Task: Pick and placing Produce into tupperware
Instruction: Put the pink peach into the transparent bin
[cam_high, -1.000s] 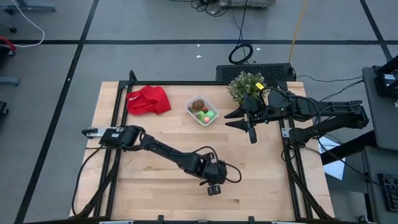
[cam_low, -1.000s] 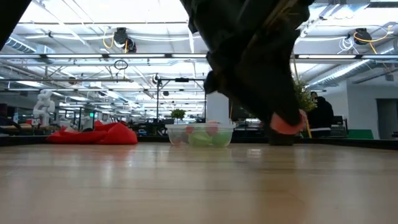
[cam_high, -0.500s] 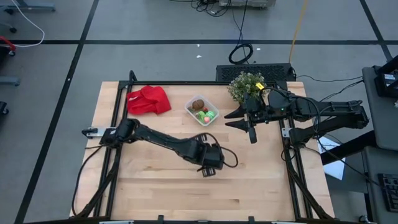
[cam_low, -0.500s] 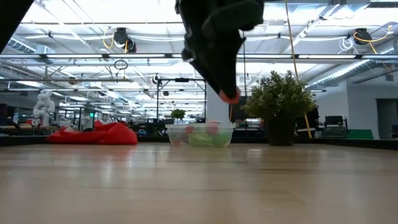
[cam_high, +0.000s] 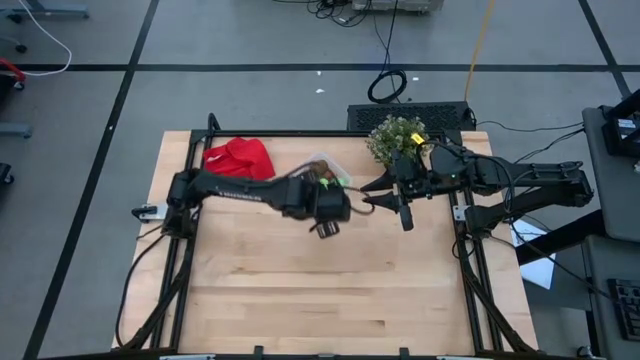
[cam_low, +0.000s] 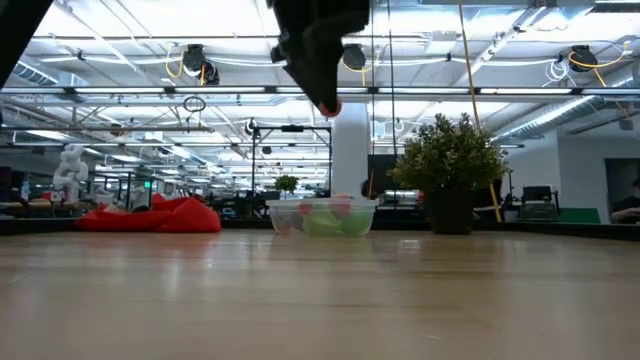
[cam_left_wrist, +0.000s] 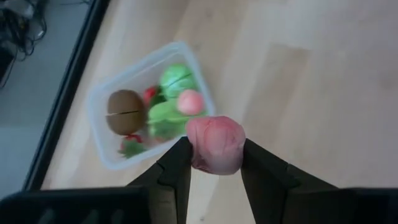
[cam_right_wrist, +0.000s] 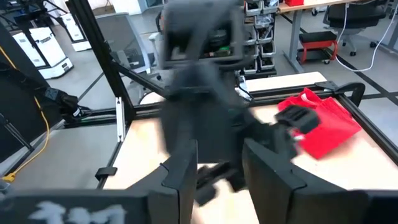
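My left gripper (cam_left_wrist: 214, 152) is shut on a pink toy piece of produce (cam_left_wrist: 216, 143), high above the table and just on the near side of the tupperware (cam_left_wrist: 109, 146). In the low view the piece (cam_low: 330, 104) shows under the gripper (cam_low: 322, 90). The clear tupperware (cam_low: 322, 216) stands on its base and holds brown, green, red and pink pieces. From above, the left arm (cam_high: 290, 195) hides most of it. My right gripper (cam_right_wrist: 217, 168) hovers open by the potted plant, with nothing between its fingers. My left gripper pinches the pink piece by two opposite sides (cam_left_wrist: 194, 155) between its two fingers. The fingers come from above, slanting down toward the near edge. The piece is lifted clear of the table, above the wood next to the tupperware.
A red cloth (cam_high: 238, 158) lies at the far left of the table. A bushy green potted plant (cam_high: 395, 138) stands at the far right, close to my right gripper (cam_high: 368, 192). The near half of the wooden table (cam_high: 330, 290) is bare.
My left gripper has risen and gone from the table's near middle toward the far edge, up to the tupperware, tipping further downward. It has stayed shut on the pink piece, which has come along clear of the table.
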